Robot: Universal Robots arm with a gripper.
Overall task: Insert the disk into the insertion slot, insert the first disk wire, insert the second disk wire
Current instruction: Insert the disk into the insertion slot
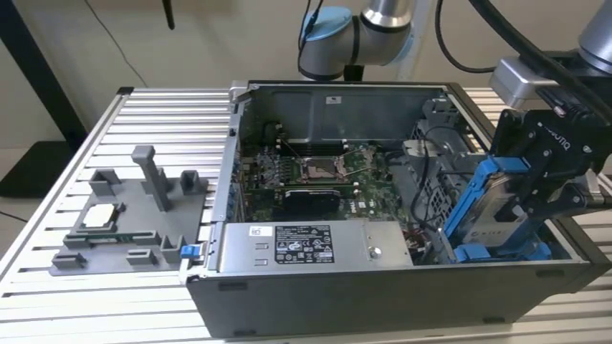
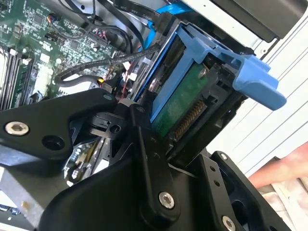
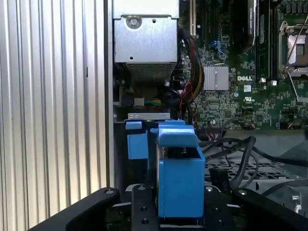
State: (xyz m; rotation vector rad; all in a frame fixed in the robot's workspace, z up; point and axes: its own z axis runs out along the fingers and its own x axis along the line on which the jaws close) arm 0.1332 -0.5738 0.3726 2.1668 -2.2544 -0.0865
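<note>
The disk [image 1: 495, 209], silver-grey in a bright blue frame, stands tilted on edge at the front corner of the open computer case on the exterior view's right. My gripper [image 1: 532, 195] is shut on it from the outer side. In the second wrist view the disk [image 2: 185, 98] shows its green circuit board between my black fingers [image 2: 144, 139]. The first wrist view looks down along the blue frame [image 3: 179, 178] toward the insertion slot's blue latch tab [image 3: 137, 144]. Whether the disk's lower end sits in the insertion slot [image 1: 483, 253] I cannot tell. Loose black cables [image 3: 240, 154] lie beside it; which are the disk wires is unclear.
Inside the case are the motherboard [image 1: 316, 175], the grey labelled power-supply box [image 1: 306, 247] and a perforated metal cage [image 1: 432, 197]. A grey fixture with small parts [image 1: 134, 215] sits on the slatted table [image 1: 57, 301]. What looks like a person's hand [image 2: 284, 171] is nearby.
</note>
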